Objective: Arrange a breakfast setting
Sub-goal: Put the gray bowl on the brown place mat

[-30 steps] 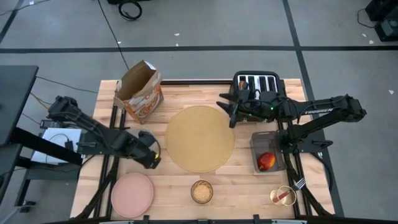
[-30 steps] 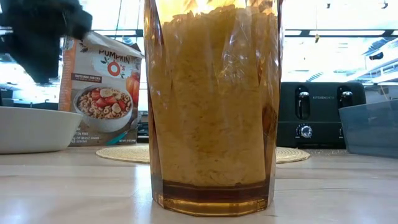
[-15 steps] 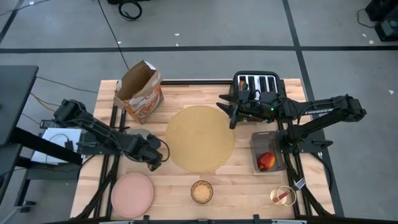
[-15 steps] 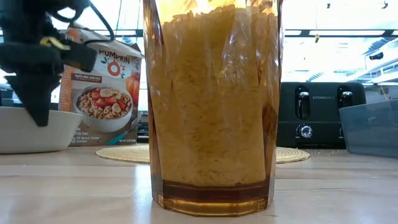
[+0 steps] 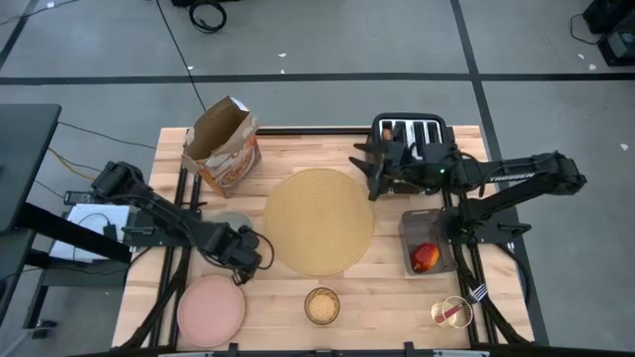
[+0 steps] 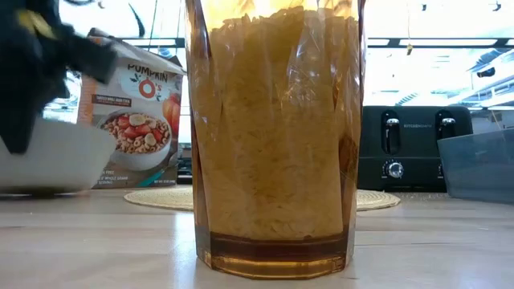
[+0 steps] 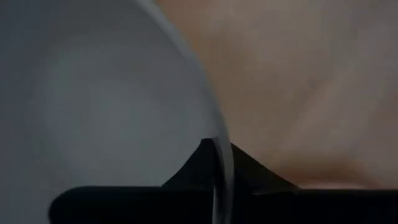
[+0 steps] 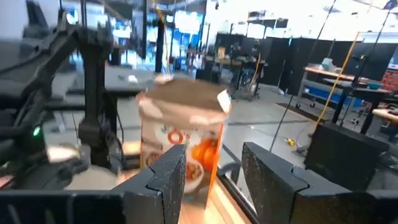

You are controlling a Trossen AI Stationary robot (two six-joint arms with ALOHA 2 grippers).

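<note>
While the left tool [image 5: 241, 260] pinches the near rim of the grey bowl [image 5: 230, 223], jaws shut on it, the bowl sits on the counter [image 5: 387, 297] just left of the tan placemat [image 5: 318, 220]. The coming move likely runs rightward onto the mat. The right tool [image 5: 372, 178] hovers half open, empty, at the mat's far right edge.
</note>
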